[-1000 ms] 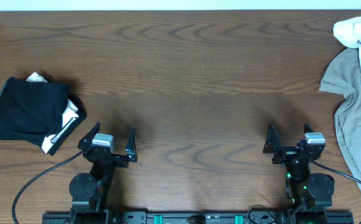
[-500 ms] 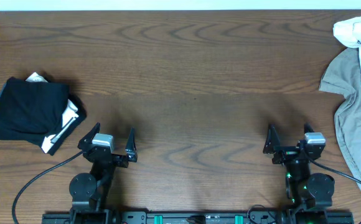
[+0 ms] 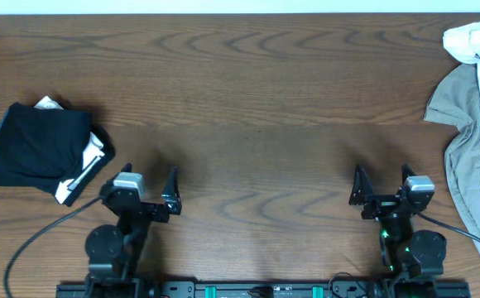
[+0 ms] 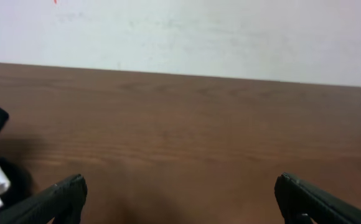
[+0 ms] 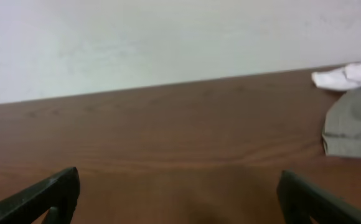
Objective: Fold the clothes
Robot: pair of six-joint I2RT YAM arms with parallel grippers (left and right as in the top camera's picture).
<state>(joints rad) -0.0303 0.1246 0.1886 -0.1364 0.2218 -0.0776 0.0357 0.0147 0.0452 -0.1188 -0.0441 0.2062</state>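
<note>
Both pincers we see wide apart and empty: left gripper [image 3: 145,184] near the black folded garment [image 3: 41,149], right gripper [image 3: 381,179] near the grey-beige garment [image 3: 463,141].

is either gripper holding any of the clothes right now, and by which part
Nothing is held. The left gripper and right gripper are both open, well apart from the white T-shirt and grey-beige garment.

This looks like a robotics lab workstation. A wood-grain tabletop [image 3: 248,99] stands against a plain white wall [image 4: 230,31]. The left arm [image 3: 108,244] and right arm [image 3: 412,247] sit on a black rail [image 3: 265,290] at its near edge, trailing cables [image 3: 37,237].
</note>
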